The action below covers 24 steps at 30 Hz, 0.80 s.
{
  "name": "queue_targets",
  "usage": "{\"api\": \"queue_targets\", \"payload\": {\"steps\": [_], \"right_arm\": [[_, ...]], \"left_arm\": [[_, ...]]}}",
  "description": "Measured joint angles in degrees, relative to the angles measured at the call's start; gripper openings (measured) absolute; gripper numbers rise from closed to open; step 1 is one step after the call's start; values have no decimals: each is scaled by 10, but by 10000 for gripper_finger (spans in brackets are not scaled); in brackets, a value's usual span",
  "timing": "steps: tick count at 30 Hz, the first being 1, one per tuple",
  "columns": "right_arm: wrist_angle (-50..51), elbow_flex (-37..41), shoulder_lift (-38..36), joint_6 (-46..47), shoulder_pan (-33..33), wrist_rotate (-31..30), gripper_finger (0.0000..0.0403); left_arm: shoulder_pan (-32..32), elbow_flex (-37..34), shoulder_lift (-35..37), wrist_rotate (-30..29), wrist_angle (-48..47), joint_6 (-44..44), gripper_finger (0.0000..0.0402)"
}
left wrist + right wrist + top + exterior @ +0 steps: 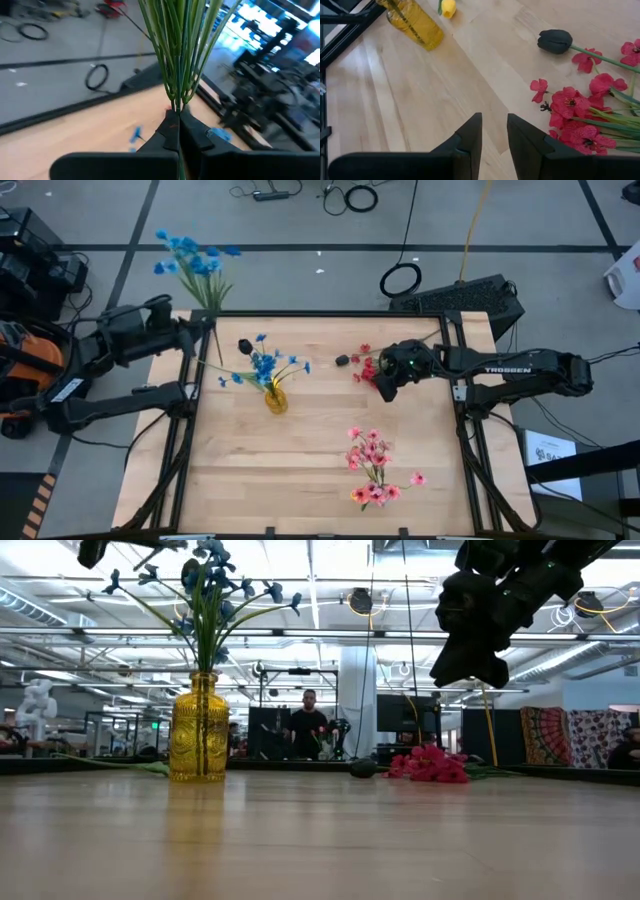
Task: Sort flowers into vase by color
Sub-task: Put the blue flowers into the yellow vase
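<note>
Flowers of red point(575, 107) lie on the tabletop point(330, 470) beside our right gripper point(494, 132), jaws open, away from the yellow vase point(276, 398). We hover at a tilt to one side of the stems. Left gripper point(175, 131) clamps a blue spray point(192, 262) beyond the vase.

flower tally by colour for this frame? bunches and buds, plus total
Blue bunches: 2 (one in vase, one in left gripper)
Red bunch: 1 (by right gripper)
Pink cluster: 1
Dark buds: 2
Yellow bud: 1
Total: 7
</note>
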<state>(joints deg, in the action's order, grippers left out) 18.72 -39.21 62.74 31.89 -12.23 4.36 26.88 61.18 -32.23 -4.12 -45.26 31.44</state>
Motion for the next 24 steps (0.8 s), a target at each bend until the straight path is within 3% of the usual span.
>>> {"api": "queue_targets", "payload": {"steps": [2,7,12,18,24], "right_arm": [[0,0,0,0,4,0,83],[0,0,0,-14,14,1,83],[0,0,0,-19,22,2,83],[1,0,0,-27,23,4,83],[17,0,0,-32,23,4,83]], "left_arm": [[-27,-2,-2,0,19,11,0],[-97,-32,-26,-10,175,-5,0],[-162,-37,-88,-54,261,-13,0],[-240,-30,-156,-68,383,-32,0],[-350,0,-181,-179,389,-30,0]]}}
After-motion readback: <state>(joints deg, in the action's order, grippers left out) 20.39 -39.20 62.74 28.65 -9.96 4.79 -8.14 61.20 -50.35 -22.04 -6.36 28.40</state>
